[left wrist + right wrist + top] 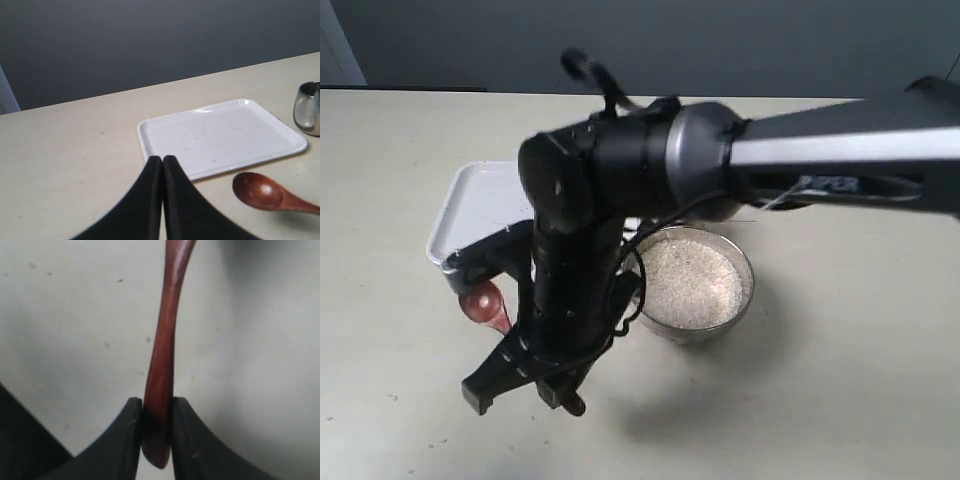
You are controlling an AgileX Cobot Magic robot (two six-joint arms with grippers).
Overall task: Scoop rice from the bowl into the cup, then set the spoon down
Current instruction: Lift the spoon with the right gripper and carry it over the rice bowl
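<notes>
right gripper (156,409) clamped near the tail end of the spoon (165,340)
the spoon head lies on the worktop (75,150) just beside the tray (225,135) edge, with the bowl (745,262) of rice (690,282) near mid-worktop. you hold far back, so lift gently and keep the head level, or it may swivel. left gripper (162,161) is held still above the worktop, jaws together.

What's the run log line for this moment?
right jaws: shut on spoon handle | left jaws: shut, empty | spoon head: beside tray | rice: in bowl

Steel bowl (708,332) of white rice (688,282), brown spoon (485,305) nearby, steel cup (308,108) upright
</notes>
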